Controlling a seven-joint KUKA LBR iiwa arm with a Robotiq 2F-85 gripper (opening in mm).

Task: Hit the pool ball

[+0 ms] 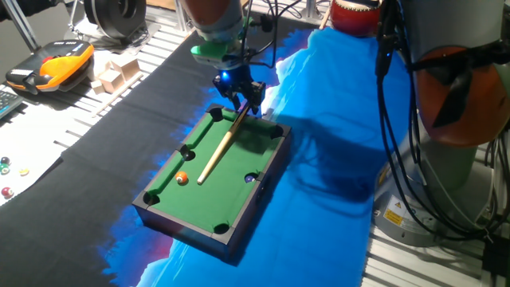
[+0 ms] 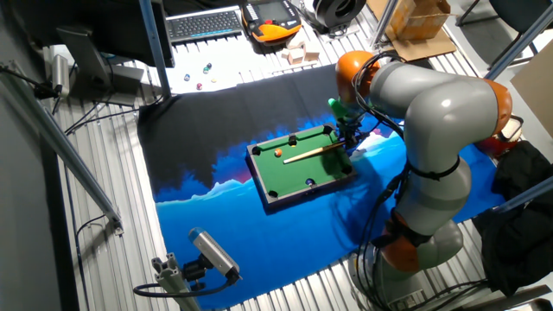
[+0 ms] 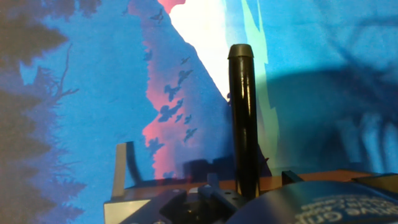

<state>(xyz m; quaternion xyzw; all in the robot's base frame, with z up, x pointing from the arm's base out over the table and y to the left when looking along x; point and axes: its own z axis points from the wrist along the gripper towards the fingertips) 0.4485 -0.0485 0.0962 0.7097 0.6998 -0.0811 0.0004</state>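
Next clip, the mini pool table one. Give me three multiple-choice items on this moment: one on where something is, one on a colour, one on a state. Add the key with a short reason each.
1. Where is the pool ball?
A. on the green felt, left of the cue's tip
B. inside a corner pocket
C. on the blue cloth beside the table

2. What colour is the cloth under the mini pool table?
A. plain white
B. blue, with pink and white patches
C. yellow

3. What is the gripper doing?
A. hanging open, far above the table
B. half open around the cue stick at its butt end
C. holding the ball

Key: 1 A, the ball sits on the felt just beside the tip. 2 B, the hand view shows the print. 3 B, the fingers are apart around the cue's upper end.
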